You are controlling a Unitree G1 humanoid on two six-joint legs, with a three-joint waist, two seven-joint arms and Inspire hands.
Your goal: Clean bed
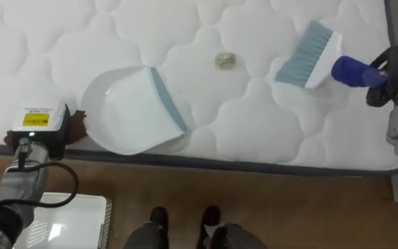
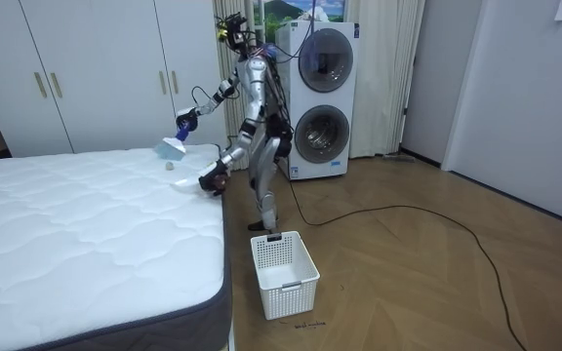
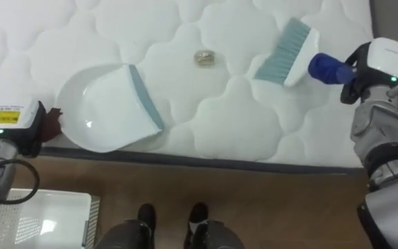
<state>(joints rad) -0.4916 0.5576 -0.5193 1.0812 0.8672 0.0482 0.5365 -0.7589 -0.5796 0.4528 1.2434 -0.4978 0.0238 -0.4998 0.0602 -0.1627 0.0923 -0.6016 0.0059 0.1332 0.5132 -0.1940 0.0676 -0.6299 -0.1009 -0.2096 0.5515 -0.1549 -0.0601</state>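
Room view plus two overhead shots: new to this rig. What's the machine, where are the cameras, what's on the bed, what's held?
It's a humanoid robot standing at a white quilted mattress. The room view comes from a camera off to the side; both overhead shots are its head camera's two eyes, looking down. On the mattress lie a small beige crumpled scrap and a white plastic dustpan, with the left hand at its rear edge. The right hand grips a blue-handled, pale-bristled brush.

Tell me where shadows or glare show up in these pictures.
Left eye view: even light on the mattress, soft shade in its quilting, thin shadow under the dustpan and the brush. Room view: sheen on the wooden floor, mattress side in shade.
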